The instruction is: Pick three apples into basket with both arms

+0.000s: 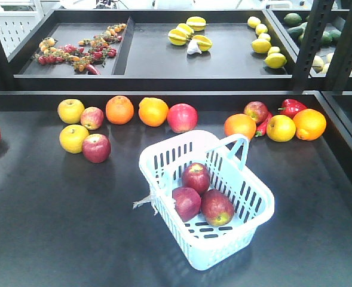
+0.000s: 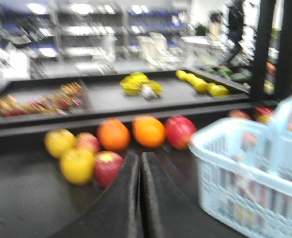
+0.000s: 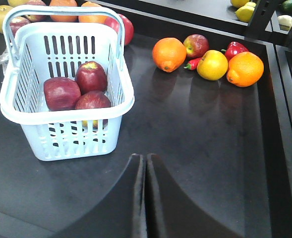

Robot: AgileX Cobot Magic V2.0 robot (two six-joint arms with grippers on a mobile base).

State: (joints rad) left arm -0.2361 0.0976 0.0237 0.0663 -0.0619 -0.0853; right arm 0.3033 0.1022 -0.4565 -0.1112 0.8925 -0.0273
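- Three dark red apples (image 1: 201, 194) lie together on the slotted floor of the pale blue basket (image 1: 247, 230), touching one another; its handle (image 1: 236, 146) arches across the middle, and a clear scrap (image 1: 146, 201) hangs from the rim at 9 o'clock.
- Both arms are out of the front view; each wrist view shows its own jaws pressed together with nothing between them: the left gripper (image 2: 140, 163) and the right gripper (image 3: 145, 166).
- From the right wrist, the basket sits at 10 o'clock, apart from the jaws, with bare counter (image 3: 195, 134) between.
- From the left wrist, blurred, the basket fills 3 o'clock, near the jaws.
- Along the back of the counter, at 12 o'clock from the basket, runs a row of loose fruit: a yellow apple (image 1: 71, 110), two oranges (image 1: 136, 110), two red apples (image 1: 182, 117).
- At 1 to 2 o'clock lie an orange (image 1: 240, 126), another apple (image 1: 256, 111), red peppers (image 1: 291, 107), a yellow fruit (image 1: 281, 128) and an orange (image 1: 309, 124).
- At 10 o'clock sit a yellow apple (image 1: 73, 138) and a red one (image 1: 96, 147), touching.
- Nothing but the handle stands over the basket mouth.
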